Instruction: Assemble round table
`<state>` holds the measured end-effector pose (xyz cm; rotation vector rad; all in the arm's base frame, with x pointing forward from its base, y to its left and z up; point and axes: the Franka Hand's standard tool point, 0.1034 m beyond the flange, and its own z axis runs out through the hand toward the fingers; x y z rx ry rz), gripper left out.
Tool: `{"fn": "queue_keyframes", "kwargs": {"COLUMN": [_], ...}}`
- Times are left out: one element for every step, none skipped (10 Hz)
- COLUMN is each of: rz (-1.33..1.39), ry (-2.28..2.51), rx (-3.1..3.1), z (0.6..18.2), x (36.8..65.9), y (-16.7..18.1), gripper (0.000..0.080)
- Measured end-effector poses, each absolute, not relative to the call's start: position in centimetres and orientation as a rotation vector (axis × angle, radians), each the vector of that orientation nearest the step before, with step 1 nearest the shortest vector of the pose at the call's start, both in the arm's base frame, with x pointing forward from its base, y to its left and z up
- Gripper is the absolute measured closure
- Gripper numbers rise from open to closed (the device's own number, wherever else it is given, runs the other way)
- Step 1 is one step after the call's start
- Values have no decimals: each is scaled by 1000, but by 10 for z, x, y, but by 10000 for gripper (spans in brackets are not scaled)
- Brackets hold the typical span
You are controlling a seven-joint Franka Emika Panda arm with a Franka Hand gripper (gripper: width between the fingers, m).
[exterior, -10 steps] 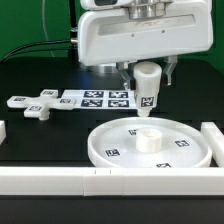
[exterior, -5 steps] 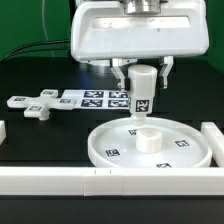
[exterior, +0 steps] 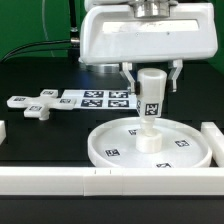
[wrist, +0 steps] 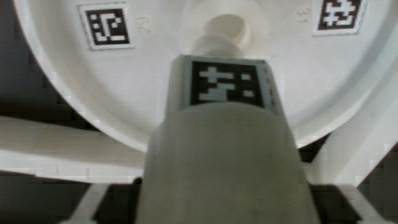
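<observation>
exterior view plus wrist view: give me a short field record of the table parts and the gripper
leg: upright, clamped between the fingers, directly over the hub; contact unclear
disc: lying flat, hub facing up
foot: lying loose at the exterior view's left, near the marker board
gripper: shut on the leg

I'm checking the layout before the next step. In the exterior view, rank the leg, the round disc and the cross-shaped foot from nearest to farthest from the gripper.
1. Leg: upright, clamped in the jaws of the gripper.
2. Round disc: directly below, under the leg's lower end.
3. Cross-shaped foot: far off at the exterior view's left.
</observation>
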<state>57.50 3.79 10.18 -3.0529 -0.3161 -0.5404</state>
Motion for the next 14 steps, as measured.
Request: {"fn": "queue_keyframes", "kwargs": {"rz": [-539,-544,-572,-569,-563,-564,-559,-557,-557,-606,-633,-629,-629,-629], "ry": [-321,-323,-323,-331,-333,-334,-333,-332,-331,-326,-323,-323,-323,-323], "rx": [-3054,-3057,-3056,-3056,-3055,-3056,-3057,-3059,-3062,-3064,-3064,-3064,-3064,-3065], "z": [97,92,92,87,85,85,83,80,75,76,76,76,76,76], "x": [572,570,573,572,574,575,574,572,568,569,569,569,569,569], "y": [40,39,39,42,43,42,40,40,39,37,35,35,35,35], "gripper": [390,390,390,390,390,390,390,390,390,390,390,389,389,228]}}
